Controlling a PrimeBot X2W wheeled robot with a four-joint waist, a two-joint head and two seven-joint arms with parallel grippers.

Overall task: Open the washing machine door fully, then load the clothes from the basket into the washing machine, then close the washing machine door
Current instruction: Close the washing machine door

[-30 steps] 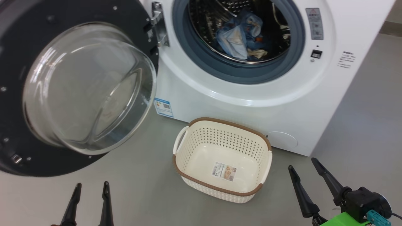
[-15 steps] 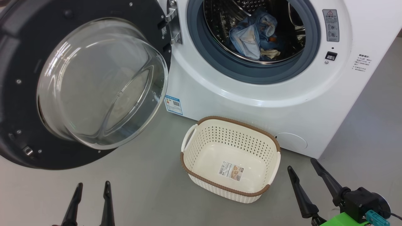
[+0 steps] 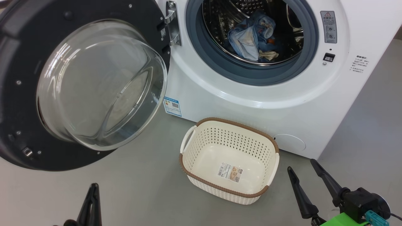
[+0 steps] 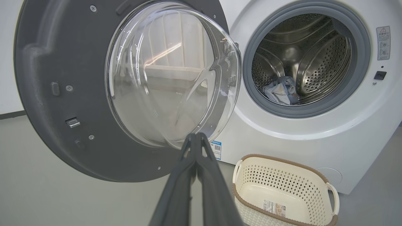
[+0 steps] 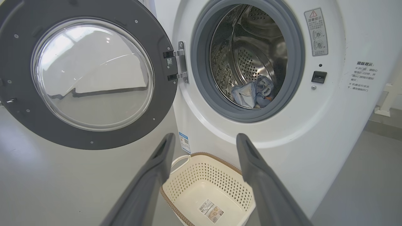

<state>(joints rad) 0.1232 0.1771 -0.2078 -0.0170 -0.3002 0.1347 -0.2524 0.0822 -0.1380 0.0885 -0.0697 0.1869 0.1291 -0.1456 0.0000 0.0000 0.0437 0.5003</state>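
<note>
On the floor [image 3: 141, 188] before the washing machine [image 3: 251, 103]: basket [image 3: 230, 123] bare, clothes [image 3: 251, 37] bunched low in the drum [image 3: 220, 18].
Hinged at left, the washing machine door [image 3: 94, 84] stands swung wide, glass bowl facing out. Near it, the left claw [image 3: 94, 187] has its fingers pressed together, holding nothing. Just right of the basket, the right claw [image 3: 300, 164] is spread and empty.
</note>
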